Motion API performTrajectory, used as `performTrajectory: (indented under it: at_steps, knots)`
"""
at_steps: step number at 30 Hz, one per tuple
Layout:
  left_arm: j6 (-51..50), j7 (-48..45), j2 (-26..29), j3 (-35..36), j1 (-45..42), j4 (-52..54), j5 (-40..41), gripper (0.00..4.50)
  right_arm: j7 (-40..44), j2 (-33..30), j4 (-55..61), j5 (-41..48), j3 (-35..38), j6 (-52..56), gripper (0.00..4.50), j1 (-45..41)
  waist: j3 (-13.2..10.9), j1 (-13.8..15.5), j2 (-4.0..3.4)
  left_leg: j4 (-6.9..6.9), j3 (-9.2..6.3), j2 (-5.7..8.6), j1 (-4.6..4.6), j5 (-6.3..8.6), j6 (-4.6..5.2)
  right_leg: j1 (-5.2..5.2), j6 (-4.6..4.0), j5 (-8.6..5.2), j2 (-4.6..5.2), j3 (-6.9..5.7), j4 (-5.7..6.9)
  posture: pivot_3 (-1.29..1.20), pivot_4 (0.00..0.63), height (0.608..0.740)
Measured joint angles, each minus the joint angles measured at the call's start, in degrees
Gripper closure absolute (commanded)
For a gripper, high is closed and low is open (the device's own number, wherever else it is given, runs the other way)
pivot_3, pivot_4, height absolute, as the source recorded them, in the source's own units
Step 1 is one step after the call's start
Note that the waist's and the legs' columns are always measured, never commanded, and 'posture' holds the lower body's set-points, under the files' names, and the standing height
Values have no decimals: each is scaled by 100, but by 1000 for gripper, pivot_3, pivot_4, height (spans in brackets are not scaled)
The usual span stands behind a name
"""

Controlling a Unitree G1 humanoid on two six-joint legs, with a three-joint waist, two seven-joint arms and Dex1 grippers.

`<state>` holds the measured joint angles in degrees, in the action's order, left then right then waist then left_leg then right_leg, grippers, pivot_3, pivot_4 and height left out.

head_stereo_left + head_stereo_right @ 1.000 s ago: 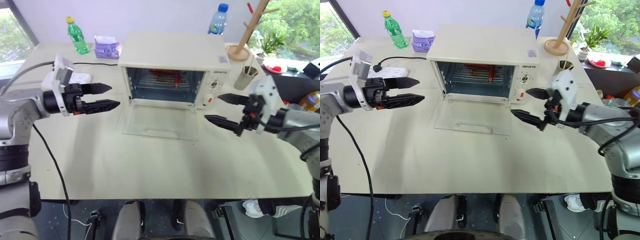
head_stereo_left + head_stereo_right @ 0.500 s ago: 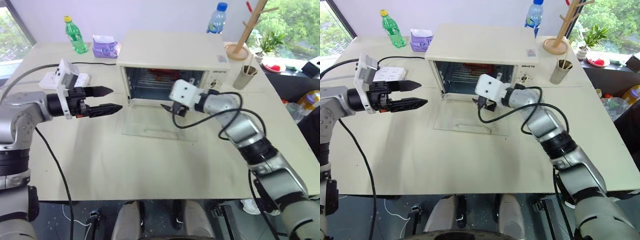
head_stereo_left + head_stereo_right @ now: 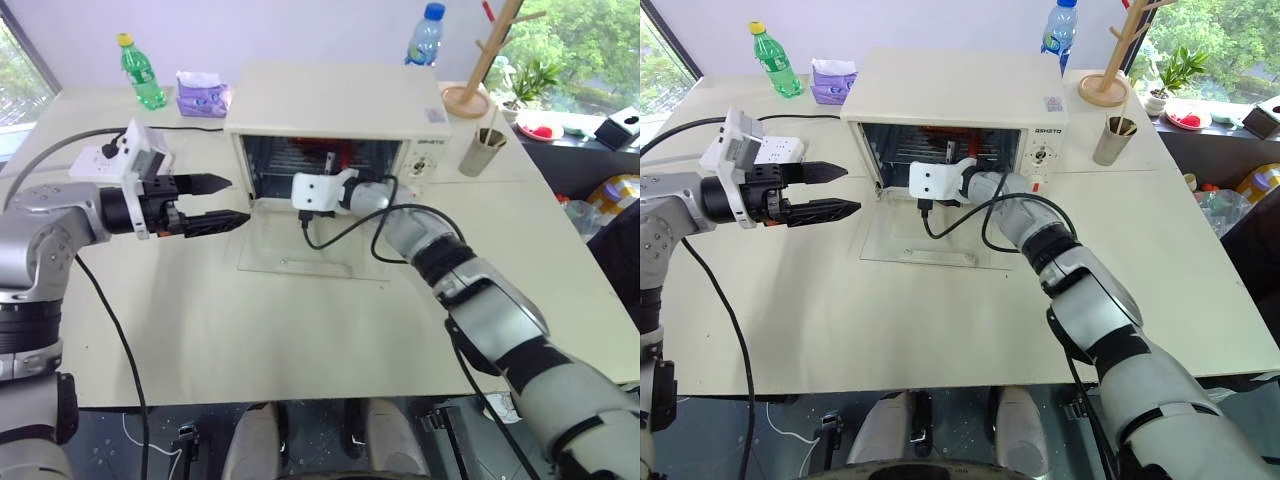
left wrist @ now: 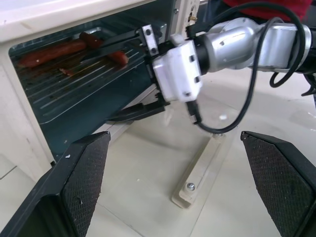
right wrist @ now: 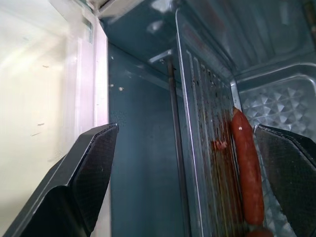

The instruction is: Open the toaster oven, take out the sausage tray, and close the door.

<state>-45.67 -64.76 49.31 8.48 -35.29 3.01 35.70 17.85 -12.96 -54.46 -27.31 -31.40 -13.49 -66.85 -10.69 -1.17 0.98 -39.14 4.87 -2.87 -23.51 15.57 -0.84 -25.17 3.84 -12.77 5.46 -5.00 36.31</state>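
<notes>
The cream toaster oven (image 3: 335, 100) stands at the back of the table. Its glass door (image 3: 300, 255) lies folded down flat in front of it. Inside, the ridged silver sausage tray (image 4: 84, 74) holds thin red sausages (image 4: 49, 54). My right gripper (image 5: 185, 133) is open and reaches into the oven mouth. One finger is above the tray's front edge and the other is low by the oven's lip, and it grips nothing. A sausage (image 5: 247, 173) lies close ahead of it. My left gripper (image 3: 238, 198) hovers open and empty to the left of the oven, above the table.
Left of the oven stand a green bottle (image 3: 137, 72) and a purple tissue pack (image 3: 203, 93), and behind it a blue-capped water bottle (image 3: 424, 38). A wooden rack (image 3: 480, 60) and a cup (image 3: 480, 150) are at the back right. A white power strip (image 3: 100, 160) lies behind my left arm.
My right arm has swung from the oven's right side across to its open mouth, rolling its wrist, and its fingers now reach inside. The left gripper has stayed put.
</notes>
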Motion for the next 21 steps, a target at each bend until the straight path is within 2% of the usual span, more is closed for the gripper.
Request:
performTrajectory:
  at_steps: [4, 7, 11, 18, 19, 20, 21]
  knots:
    - [2, 25, -3, -1, 0, 6, 0, 12, -395, 192, -777, -291, -37, -247, 0, -280, 0, -4, -1, 1, 0, 0, 0, 0, -1, 0, 0, 0, 0, 0, 1, 0, 150, 722]
    - [10, 58, -53, -6, -3, 5, -1, 0, -640, 300, -1203, -415, -36, -281, 822, -451, -1, -10, -1, 2, -1, 0, 0, -2, -3, -1, 0, 0, 0, 0, 2, 0, 150, 722]
    - [14, 73, -108, -45, -5, -4, -2, 0, -819, 339, -1501, -522, -26, -347, 2798, -527, -1, -12, -1, 2, 0, 0, 0, -2, -4, -1, 0, 0, 1, 1, 2, 0, 150, 722]
    - [42, 73, -147, -89, -83, -67, -5, 0, -897, 383, -1608, -571, -5, -420, 2798, -530, -1, -21, -2, 3, -1, 0, 0, -3, -5, -2, 0, 0, 0, 1, 2, 0, 150, 722]
    - [48, 72, -158, -94, -84, -70, -5, 0, -897, 385, -1613, -572, -5, -427, 3367, -531, -1, -21, -2, 3, -1, 0, 0, -3, -5, -2, 0, 0, 0, 1, 2, 0, 150, 722]
    - [65, 70, -169, -101, -85, -76, -6, 0, -925, 385, -1613, -572, 8, -437, 3617, -534, -1, -21, -2, 3, -1, 0, 0, -3, -5, -2, 0, 0, 0, 1, 2, 0, 150, 722]
    - [96, 67, -181, -103, -90, -79, -8, 0, -955, 382, -1613, -573, 24, -436, 4147, -555, -1, -22, -2, 3, -1, 0, 0, -3, -5, -1, 0, 0, 1, 1, 3, 0, 150, 722]
